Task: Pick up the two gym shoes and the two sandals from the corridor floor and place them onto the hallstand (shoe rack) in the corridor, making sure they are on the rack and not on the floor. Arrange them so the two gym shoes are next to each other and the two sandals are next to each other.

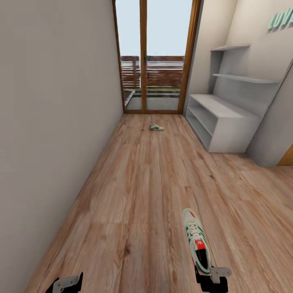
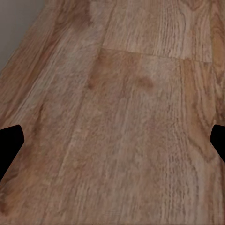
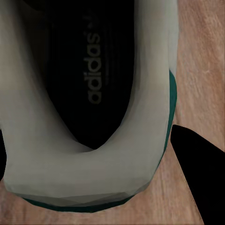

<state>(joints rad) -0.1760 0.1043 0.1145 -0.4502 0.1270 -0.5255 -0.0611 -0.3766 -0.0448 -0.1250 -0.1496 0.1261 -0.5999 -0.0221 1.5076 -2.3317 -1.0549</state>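
Note:
One white gym shoe (image 1: pixel 196 238) with green stripes and a red tongue mark points down the corridor, its heel (image 3: pixel 89 164) held between the fingers of my right gripper (image 1: pixel 209 273), which is shut on it. The second gym shoe (image 1: pixel 156 127) lies on the corridor floor (image 1: pixel 138 183) far ahead, near the glass door. The hallstand (image 1: pixel 221 118), a low white-grey bench with open shelves and stepped wall shelves above, stands along the right wall. My left gripper (image 2: pixel 112 145) hangs open over bare planks at the lower left. The sandals are out of view.
A plain wall (image 1: pixel 53 122) runs along the left side of the corridor. A wood-framed glass door (image 1: pixel 154 57) closes the far end. A wide stretch of floor lies between me and the hallstand.

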